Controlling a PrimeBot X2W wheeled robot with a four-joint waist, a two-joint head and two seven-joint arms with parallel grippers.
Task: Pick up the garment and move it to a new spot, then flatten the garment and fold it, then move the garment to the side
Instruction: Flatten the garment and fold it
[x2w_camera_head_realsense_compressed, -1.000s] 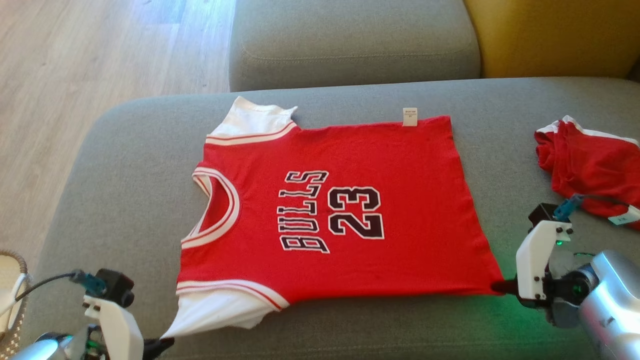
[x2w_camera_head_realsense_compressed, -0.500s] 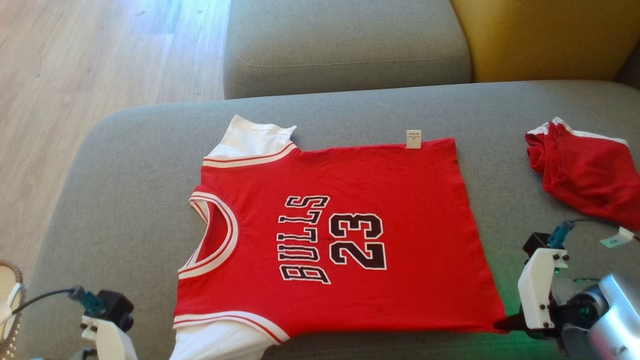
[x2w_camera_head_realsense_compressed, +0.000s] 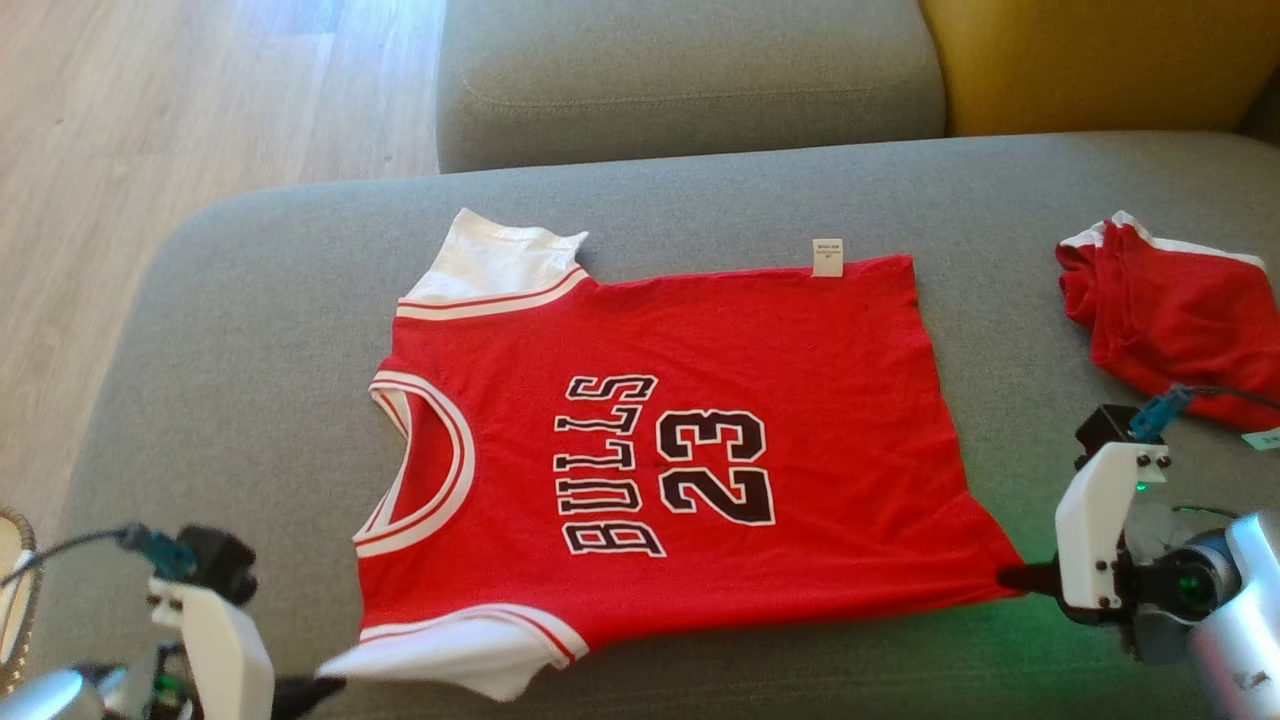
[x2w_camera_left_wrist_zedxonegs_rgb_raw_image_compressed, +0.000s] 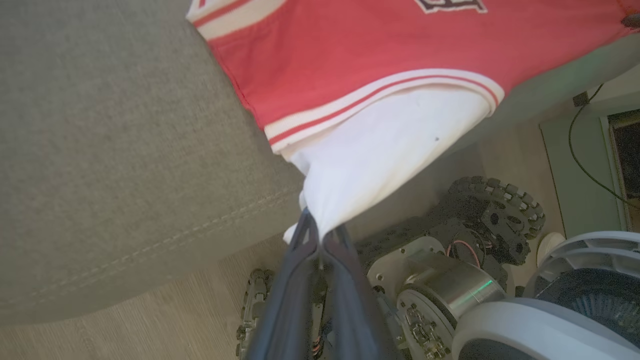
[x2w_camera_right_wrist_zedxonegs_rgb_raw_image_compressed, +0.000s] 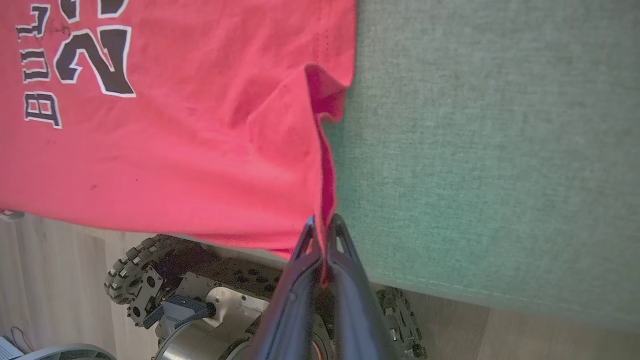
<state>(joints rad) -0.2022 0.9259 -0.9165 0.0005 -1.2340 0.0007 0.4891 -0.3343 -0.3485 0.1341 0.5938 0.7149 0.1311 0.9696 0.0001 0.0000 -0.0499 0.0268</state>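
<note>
The jersey (x2w_camera_head_realsense_compressed: 680, 440) lay spread flat on the grey cushion (x2w_camera_head_realsense_compressed: 240, 330), print up, with its neck to the left, its hem to the right and its near edge close to the cushion's near side. The left gripper (x2w_camera_head_realsense_compressed: 318, 686) was clamped on the tip of the near white sleeve (x2w_camera_head_realsense_compressed: 470, 655) and the right gripper (x2w_camera_head_realsense_compressed: 1008, 577) on the near hem corner, the cloth drawn to a point at each grip. A second red garment (x2w_camera_head_realsense_compressed: 1170, 310) lay bunched at the far right, apart from the jersey
</note>
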